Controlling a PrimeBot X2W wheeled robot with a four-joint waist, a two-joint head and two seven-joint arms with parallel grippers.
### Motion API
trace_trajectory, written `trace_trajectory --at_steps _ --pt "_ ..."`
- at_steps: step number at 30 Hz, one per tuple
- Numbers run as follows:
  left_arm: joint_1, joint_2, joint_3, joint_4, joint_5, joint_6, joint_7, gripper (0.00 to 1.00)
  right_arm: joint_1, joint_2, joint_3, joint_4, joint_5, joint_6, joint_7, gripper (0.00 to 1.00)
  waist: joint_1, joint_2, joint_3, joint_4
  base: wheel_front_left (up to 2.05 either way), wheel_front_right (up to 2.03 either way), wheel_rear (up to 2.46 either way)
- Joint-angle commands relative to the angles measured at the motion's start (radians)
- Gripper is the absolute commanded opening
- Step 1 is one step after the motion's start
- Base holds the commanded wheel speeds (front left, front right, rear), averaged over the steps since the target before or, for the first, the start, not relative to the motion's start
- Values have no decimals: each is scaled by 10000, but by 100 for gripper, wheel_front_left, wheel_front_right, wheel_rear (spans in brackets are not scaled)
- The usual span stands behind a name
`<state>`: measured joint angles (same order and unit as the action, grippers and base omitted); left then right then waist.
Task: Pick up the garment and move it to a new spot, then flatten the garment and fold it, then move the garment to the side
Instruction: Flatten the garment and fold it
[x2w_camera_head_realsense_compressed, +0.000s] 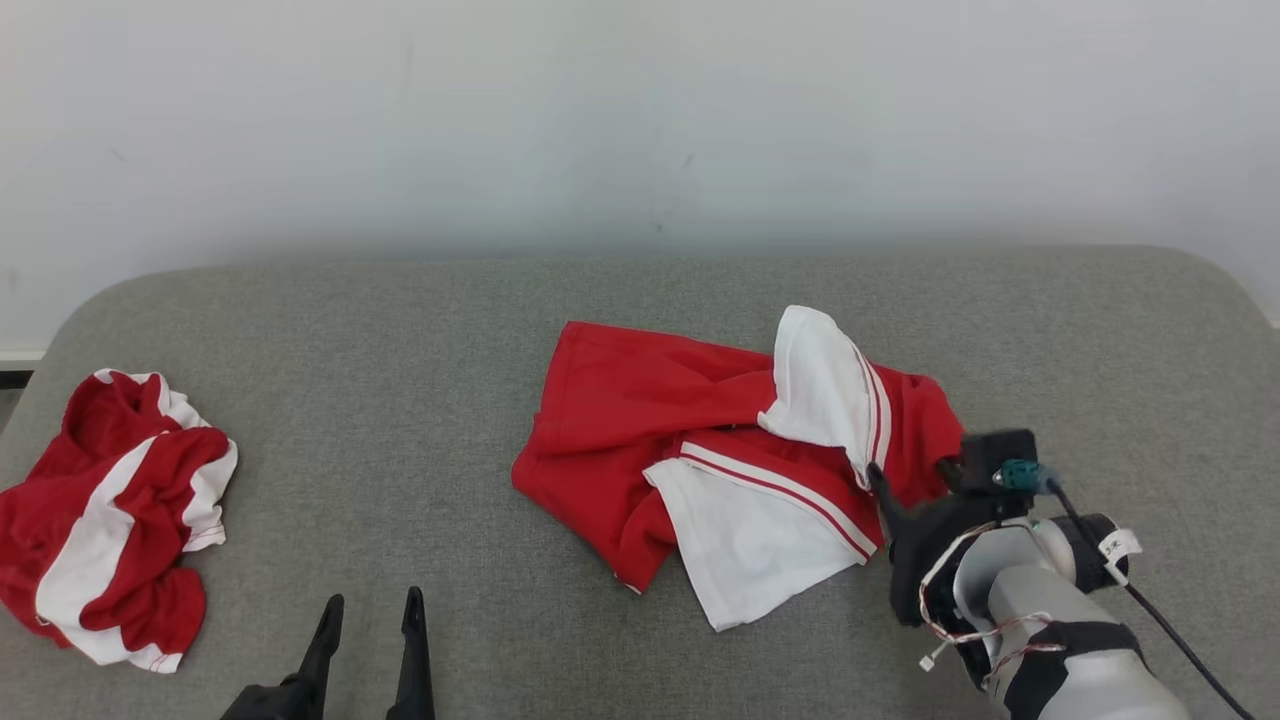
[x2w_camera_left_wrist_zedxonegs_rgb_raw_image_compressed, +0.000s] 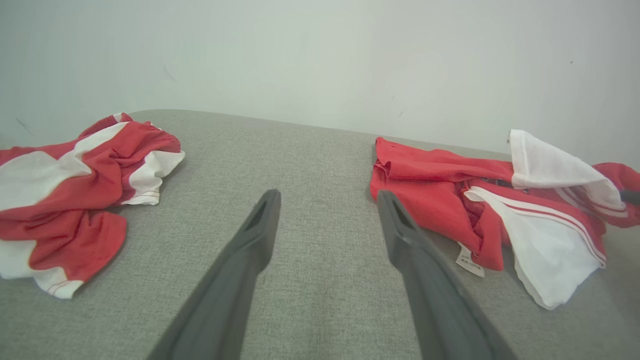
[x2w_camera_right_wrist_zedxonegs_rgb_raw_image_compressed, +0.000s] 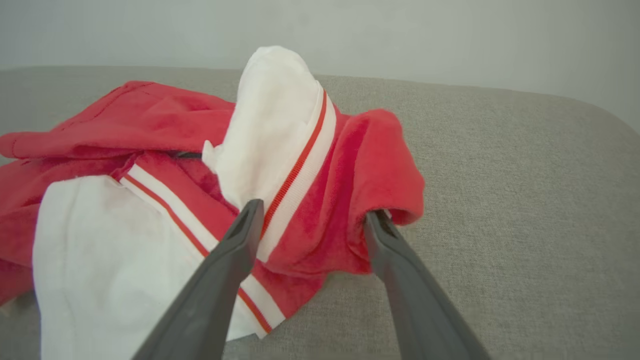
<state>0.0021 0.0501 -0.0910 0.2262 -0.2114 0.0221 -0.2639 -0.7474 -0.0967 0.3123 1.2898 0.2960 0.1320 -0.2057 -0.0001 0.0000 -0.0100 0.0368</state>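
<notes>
- Right of the desk's (x2w_camera_head_realsense_compressed: 400, 350) middle, the garment (x2w_camera_head_realsense_compressed: 640, 420) lies crumpled. It's red with white panels flopped over, and its long axis runs left to right across the desk.
- Right tool (x2w_camera_right_wrist_zedxonegs_rgb_raw_image_compressed: 312, 220) is at the desk's right side, jaws spread wide and straddling the garment's right end. A red fold drapes on one finger, but nothing is pinched.
- Left tool (x2w_camera_head_realsense_compressed: 373, 598) hovers by the desk's front edge, jaws apart and empty. The garment lies ahead and to its right, well apart.
- Over on the desk's left, a second heap (x2w_camera_head_realsense_compressed: 110, 500) sits bunched.
- Right arm is clearly the nearer one. Flattening looks next, and it likely needs the left tool on the garment's other end.
</notes>
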Motion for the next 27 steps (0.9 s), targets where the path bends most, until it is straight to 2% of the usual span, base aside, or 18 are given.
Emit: trace_trajectory --at_steps 1,9,17,21,27 --pt "100 5 10 -36 30 24 -9 100 236 91 129 14 -163 -25 -76 100 1 0 -48 -60 0 0 0" --pt "45 5 -56 -32 -30 17 -9 100 1262 443 505 -371 -127 -25 -122 100 1 0 -40 24 0 0 0" --pt "-57 5 42 -56 28 -21 -9 100 1779 460 1402 -1436 -465 -25 280 100 1 0 65 130 0 0 0" --pt "-156 5 6 -74 31 -46 -9 100 1458 409 1081 -1363 -877 -25 357 100 1 0 195 210 0 0 0" --pt "-284 7 -83 -75 41 -79 -9 100 1124 202 -173 -788 -1660 -25 568 100 1 0 399 405 0 0 0"
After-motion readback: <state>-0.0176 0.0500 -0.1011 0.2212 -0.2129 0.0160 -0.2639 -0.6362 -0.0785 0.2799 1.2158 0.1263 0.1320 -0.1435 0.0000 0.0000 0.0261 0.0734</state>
